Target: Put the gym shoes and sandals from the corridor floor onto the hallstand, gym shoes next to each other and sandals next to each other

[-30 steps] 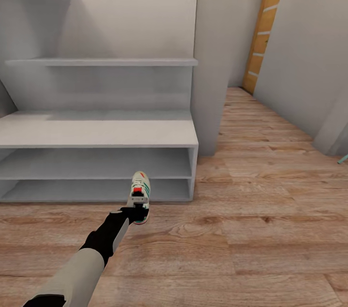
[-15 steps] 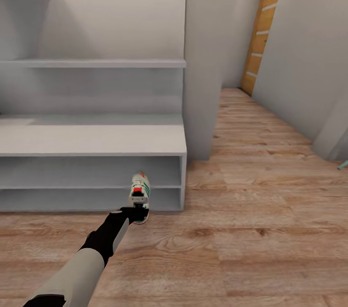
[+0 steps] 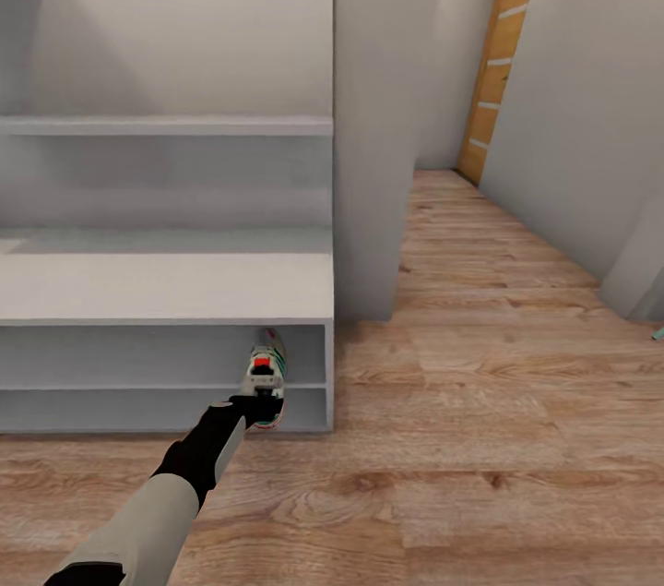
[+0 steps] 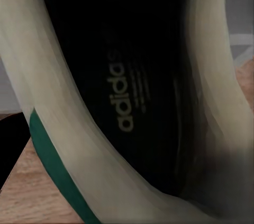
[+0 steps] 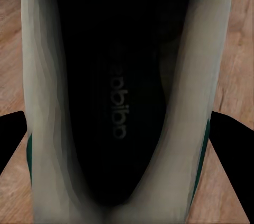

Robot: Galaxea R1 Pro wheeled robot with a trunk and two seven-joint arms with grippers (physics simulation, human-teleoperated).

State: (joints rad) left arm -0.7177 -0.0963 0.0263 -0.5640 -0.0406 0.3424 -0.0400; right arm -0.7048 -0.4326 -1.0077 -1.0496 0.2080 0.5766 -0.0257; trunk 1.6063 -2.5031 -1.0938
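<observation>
The left gripper (image 3: 261, 403) is clamped on the heel of a gym shoe (image 3: 265, 376), at the end of the left arm (image 3: 148, 512), which reaches forward from the lower left of the head view. The shoe points away from the gripper, toe toward the hallstand (image 3: 166, 286), red-orange tongue patch just beyond the jaws, green stripes on its side. Its toe overlaps the front edge of the hallstand's two low open tiers near their right end; whether it rests on a shelf or is held in front of them cannot be told.

In the left wrist view the shoe's dark insole (image 4: 127, 91) with pale lettering sits close up, framed by the cream collar and a green stripe, with a little corridor floor (image 4: 26, 197) beside it.

In the right wrist view a second gym shoe (image 5: 119, 107) lies the same way, close to the camera, dark insole and cream sides, between the two dark fingers (image 5: 233, 139) of the right gripper (image 5: 121, 155), wood floor behind. The fingers flank the shoe, and contact with its sides cannot be made out, so its grip cannot be told.

Beyond the left gripper rises the hallstand's flat top and a wall shelf (image 3: 166, 125). Farther right of it stands a grey wall pillar (image 3: 369, 125), then the corridor floor (image 3: 498, 318) runs to a distant orange-brown door (image 3: 498, 60).
</observation>
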